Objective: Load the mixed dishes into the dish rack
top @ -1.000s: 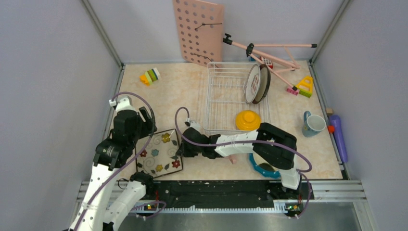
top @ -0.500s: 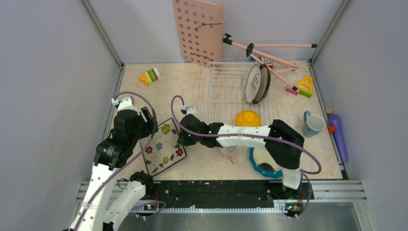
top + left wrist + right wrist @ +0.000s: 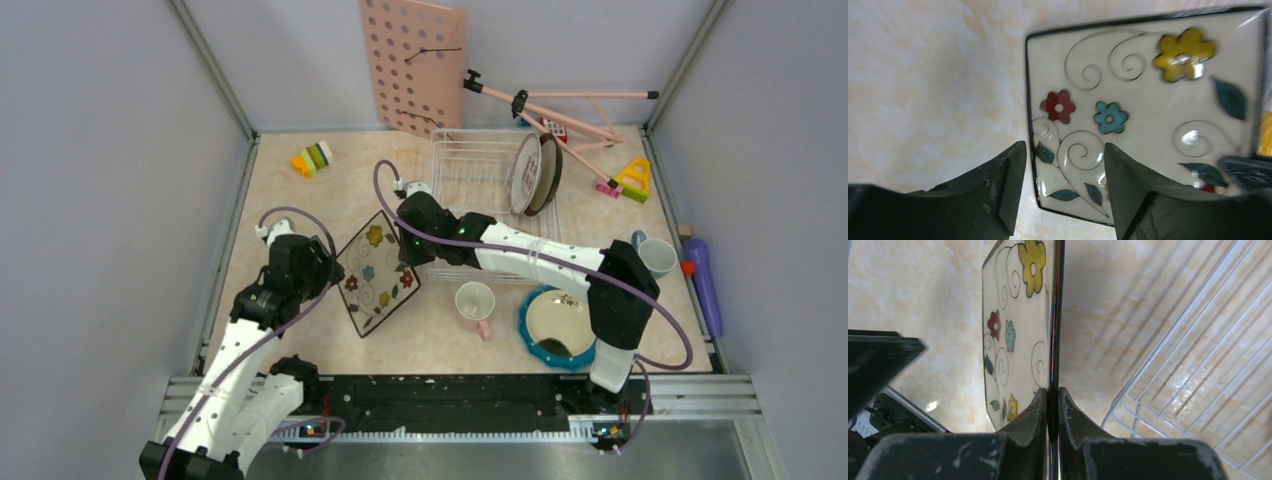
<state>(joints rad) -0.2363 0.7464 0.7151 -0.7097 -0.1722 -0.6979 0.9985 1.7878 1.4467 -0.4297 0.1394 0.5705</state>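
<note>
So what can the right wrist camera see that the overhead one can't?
Only the right wrist view: a close look at the right gripper shut on the thin edge of the square floral plate, which is seen edge-on. Only the overhead view: the pink cup, the teal dish, and the brown-rimmed plate standing in the dish rack. Both show the square floral plate and part of the dish rack.
</note>
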